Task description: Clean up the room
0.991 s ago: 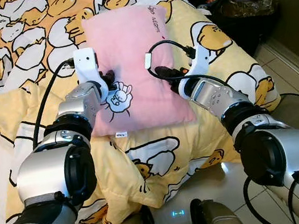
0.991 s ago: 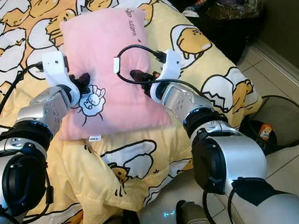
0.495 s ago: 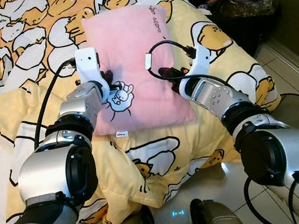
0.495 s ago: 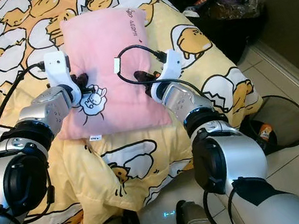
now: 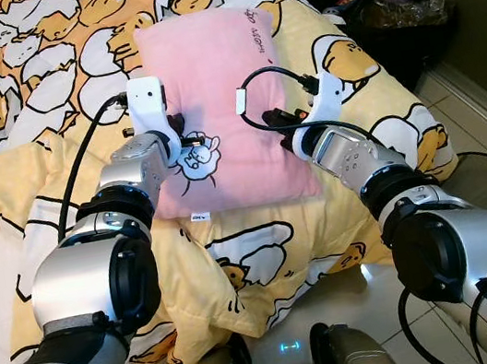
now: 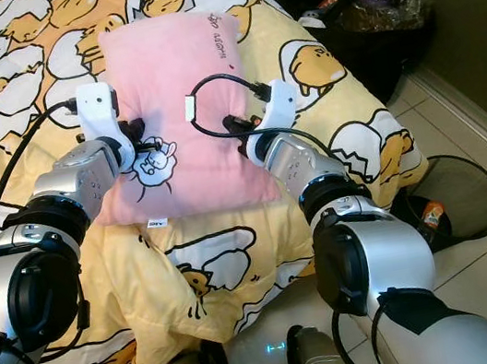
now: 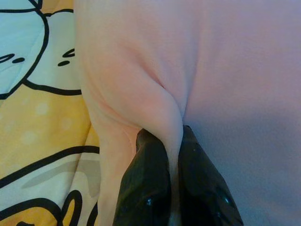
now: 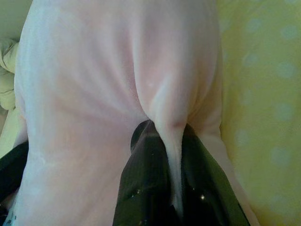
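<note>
Holding the pink pillow (image 5: 213, 112) with two claws at once means both have to move together, or the soft cloth will slip out or stretch. The left gripper (image 7: 170, 155) is closed tight on a little fold of pink cloth at the pillow's left side, with the fold squeezed up between its two black fingers (image 7: 146, 188). The right gripper (image 8: 164, 146) is closed the same way on a thin fold at the pillow's right side. Each pinch has only the cover, not the fat middle, so my guess is a slow, even lift works best, with both claws going up at the same speed and staying the same space apart. A quick tug could pull a fold free. The pillow lies flat on the yellow egg-print blanket (image 5: 43, 47) on the bed, between the two claws, and most of it stretches away ahead of them. Its long way runs from the robot toward the far end of the bed, and its short near edge sits closest to the robot's arms. A small bunny picture (image 5: 198, 159) is just beside the left claw, and a line of writing (image 5: 255, 35) is far ahead of the right claw, near the far corner.
</note>
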`<state>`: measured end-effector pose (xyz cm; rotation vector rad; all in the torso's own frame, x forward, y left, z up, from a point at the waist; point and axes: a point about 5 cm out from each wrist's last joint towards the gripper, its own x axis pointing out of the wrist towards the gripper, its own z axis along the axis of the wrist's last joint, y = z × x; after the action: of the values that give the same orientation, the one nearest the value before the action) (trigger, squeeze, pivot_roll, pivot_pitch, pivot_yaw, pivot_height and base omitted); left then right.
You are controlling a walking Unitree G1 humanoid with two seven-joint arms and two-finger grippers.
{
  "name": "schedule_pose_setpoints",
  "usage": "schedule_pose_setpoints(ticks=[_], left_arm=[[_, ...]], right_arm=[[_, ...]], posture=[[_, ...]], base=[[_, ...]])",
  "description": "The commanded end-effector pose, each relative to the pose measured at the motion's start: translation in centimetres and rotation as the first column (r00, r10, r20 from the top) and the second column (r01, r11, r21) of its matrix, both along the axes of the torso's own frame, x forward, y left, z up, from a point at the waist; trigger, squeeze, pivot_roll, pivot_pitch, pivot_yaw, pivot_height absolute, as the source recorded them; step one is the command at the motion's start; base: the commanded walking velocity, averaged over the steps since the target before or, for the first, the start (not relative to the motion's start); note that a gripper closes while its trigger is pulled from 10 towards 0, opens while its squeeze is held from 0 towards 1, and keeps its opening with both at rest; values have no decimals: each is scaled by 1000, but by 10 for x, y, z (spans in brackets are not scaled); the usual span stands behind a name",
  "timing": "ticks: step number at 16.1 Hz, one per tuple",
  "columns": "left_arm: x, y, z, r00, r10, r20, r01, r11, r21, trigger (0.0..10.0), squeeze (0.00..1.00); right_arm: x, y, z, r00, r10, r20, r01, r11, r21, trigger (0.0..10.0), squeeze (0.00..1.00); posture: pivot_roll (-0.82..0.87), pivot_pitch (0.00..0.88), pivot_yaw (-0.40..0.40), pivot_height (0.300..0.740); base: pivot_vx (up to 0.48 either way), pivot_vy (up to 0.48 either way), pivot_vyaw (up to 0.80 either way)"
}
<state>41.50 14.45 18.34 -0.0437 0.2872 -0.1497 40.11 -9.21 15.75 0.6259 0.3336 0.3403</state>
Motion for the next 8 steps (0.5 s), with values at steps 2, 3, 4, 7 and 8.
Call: schedule_pose_setpoints(ticks=[2, 3, 4, 7, 8], left_arm=[[-2, -7, -7, 998, -45, -34, 46, 999, 25, 0, 0], [-2, -7, -7, 998, -50, -33, 51, 998, 32, 0, 0], [-2, -7, -7, 998, -54, -34, 55, 998, 38, 0, 0], [-3, -9, -10, 997, -67, -41, 69, 996, 53, 0, 0], [-3, -9, -10, 997, -69, -42, 71, 996, 53, 0, 0]], right_arm=[[-2, 5, -6, 999, 10, -32, -11, 1000, -15, 0, 0], [-2, 5, -6, 999, 10, -30, -11, 1000, -19, 0, 0], [-2, 4, -5, 1000, 10, -28, -11, 1000, -22, 0, 0], [-2, 4, -6, 1000, 7, -28, -8, 999, -33, 0, 0], [-2, 3, -6, 1000, 8, -29, -9, 999, -37, 0, 0]], posture=[[-190, 227, 46, 740], [-190, 227, 46, 740], [-189, 221, 46, 740], [-189, 214, 45, 740], [-189, 214, 45, 740]], base=[[0, 0, 0], [0, 0, 0], [0, 0, 0], [0, 0, 0], [0, 0, 0]])
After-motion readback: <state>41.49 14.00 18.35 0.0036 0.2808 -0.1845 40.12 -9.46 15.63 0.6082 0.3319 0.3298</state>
